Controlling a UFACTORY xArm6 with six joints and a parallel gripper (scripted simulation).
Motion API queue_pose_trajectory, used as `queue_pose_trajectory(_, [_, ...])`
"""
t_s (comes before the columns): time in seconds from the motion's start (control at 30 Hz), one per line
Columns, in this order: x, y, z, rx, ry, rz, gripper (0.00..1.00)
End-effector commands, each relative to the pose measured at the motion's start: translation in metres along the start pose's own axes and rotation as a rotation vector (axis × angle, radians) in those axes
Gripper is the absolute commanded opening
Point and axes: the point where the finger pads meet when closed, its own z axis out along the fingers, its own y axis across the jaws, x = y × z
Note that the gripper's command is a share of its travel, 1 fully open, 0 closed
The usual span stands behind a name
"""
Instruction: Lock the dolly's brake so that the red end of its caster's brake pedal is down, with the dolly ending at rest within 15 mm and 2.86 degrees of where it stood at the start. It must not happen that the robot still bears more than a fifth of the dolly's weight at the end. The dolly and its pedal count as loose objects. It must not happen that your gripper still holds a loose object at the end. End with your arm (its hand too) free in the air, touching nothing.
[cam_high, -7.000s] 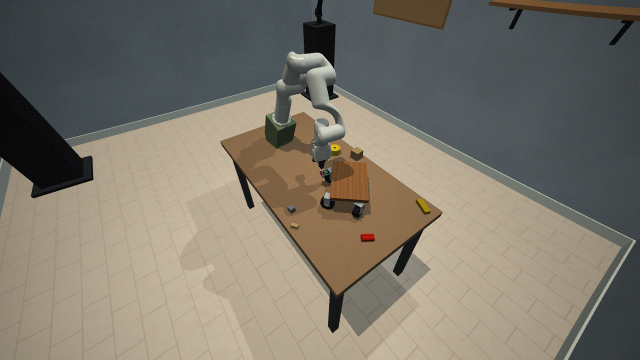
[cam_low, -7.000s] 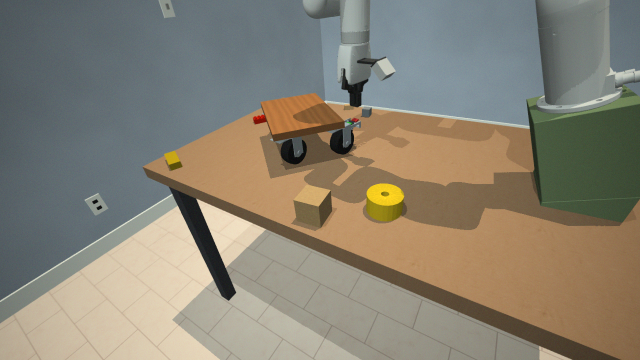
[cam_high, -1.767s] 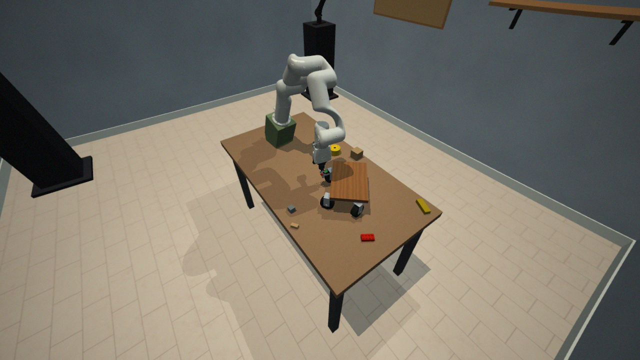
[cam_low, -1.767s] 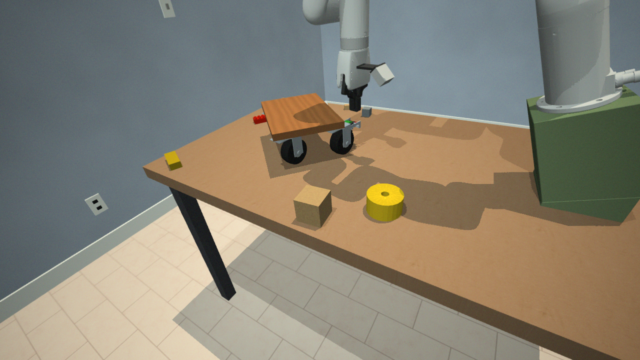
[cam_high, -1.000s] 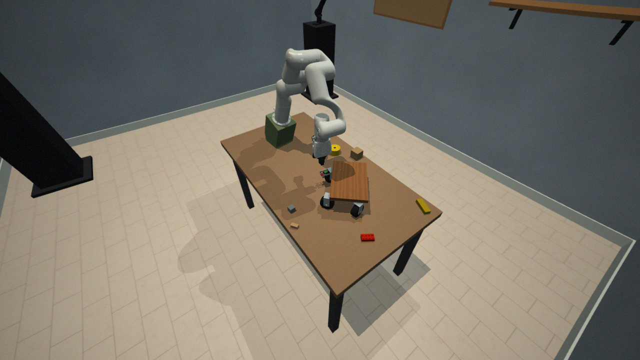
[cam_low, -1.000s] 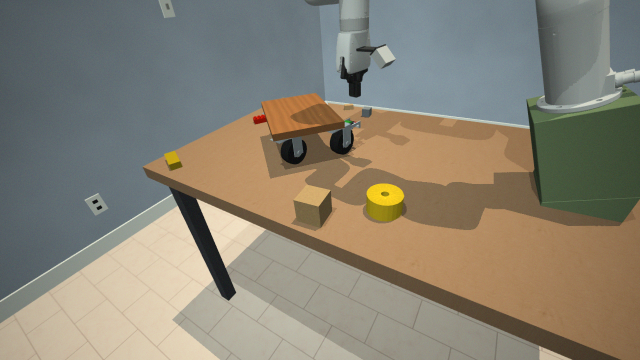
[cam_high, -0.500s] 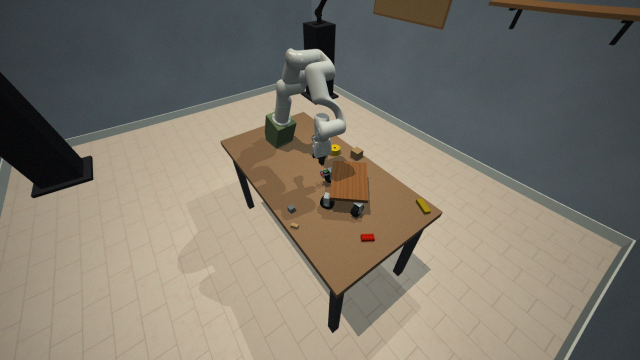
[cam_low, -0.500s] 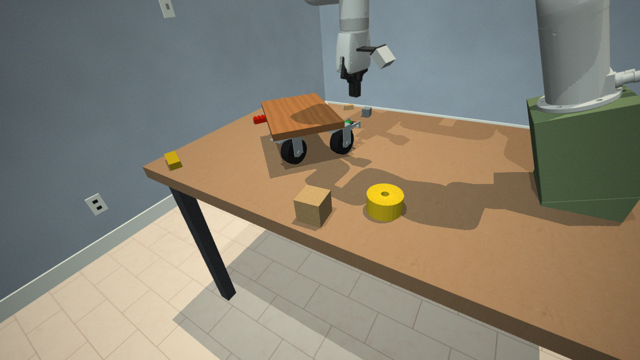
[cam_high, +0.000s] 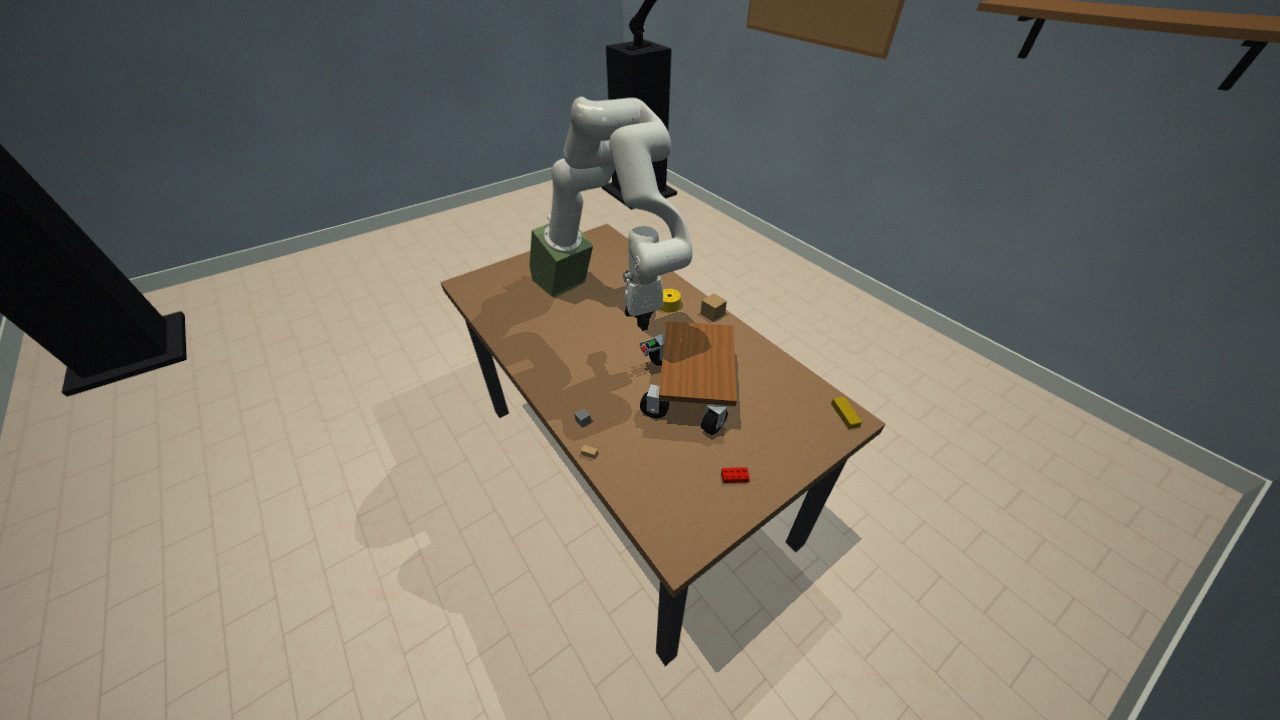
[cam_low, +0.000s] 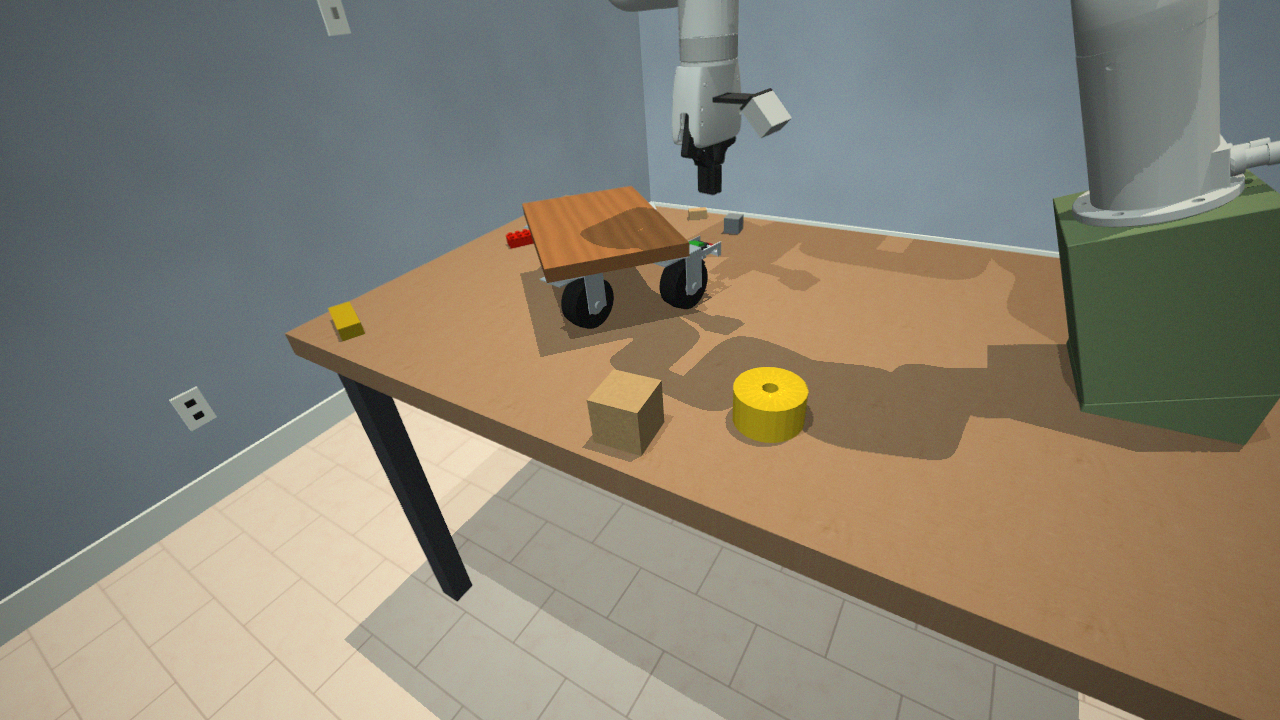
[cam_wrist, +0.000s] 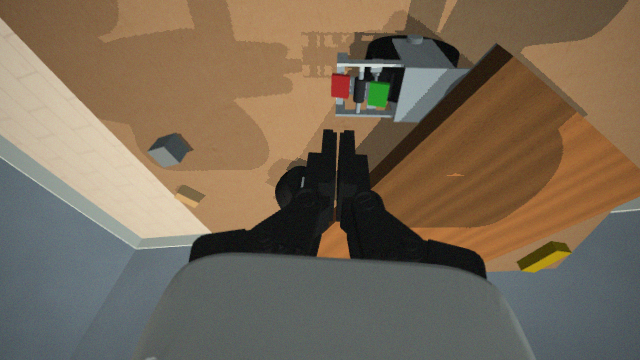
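The dolly is a wooden deck on black casters, standing mid-table; it also shows in the exterior view and the wrist view. At its corner caster sits the brake pedal with a red end and a green end; the pedal also shows small in the top view and the exterior view. My gripper is shut and empty, hanging well above the pedal, apart from it.
A yellow ring and a tan cube lie near the table's edge. A grey cube, a small tan block, a red brick and a yellow block lie around. The green arm base stands at one end.
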Motion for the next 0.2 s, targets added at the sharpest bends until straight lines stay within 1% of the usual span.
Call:
queue_pose_trajectory(0.0, [-0.0012, 0.0002, -0.0011, -0.001, -0.003, 0.0, 0.0])
queue_pose_trajectory(0.17, [-0.0012, 0.0002, -0.0011, -0.001, -0.003, 0.0, 0.0])
